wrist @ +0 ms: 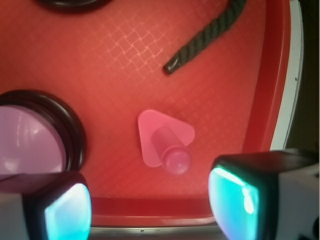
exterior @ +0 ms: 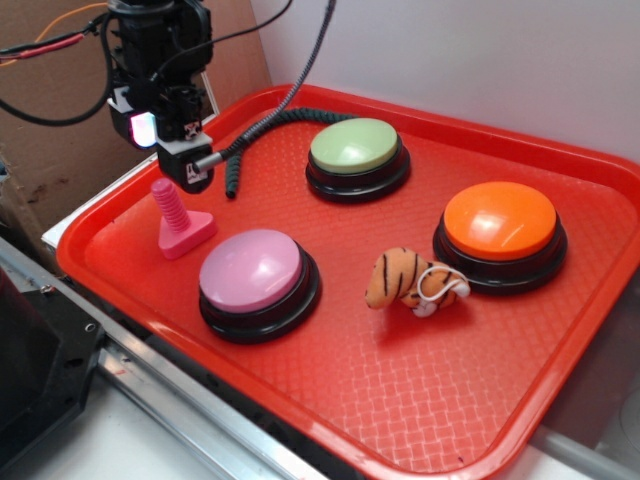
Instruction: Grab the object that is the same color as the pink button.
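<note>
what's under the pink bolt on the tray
The pink bolt stands upright on its flat base, directly on the red tray. Nothing else shows beneath it; the patch under the base is covered.

Black boxy plastic gripper (exterior: 160, 130) assembly; white fingers (wrist: 255, 197) with black backing, teal-glowing translucent pads. Silver cylindrical stub at lower housing. Black, red, orange cables (exterior: 55, 40) trailing; black spiral-wrapped cable (exterior: 265, 125).

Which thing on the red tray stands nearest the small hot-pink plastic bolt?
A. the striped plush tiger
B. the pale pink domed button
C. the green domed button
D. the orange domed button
B: the small hot-pink plastic bolt stands upright just beside the pale pink domed button; the other buttons and the tiger sit farther across the red tray.
</note>
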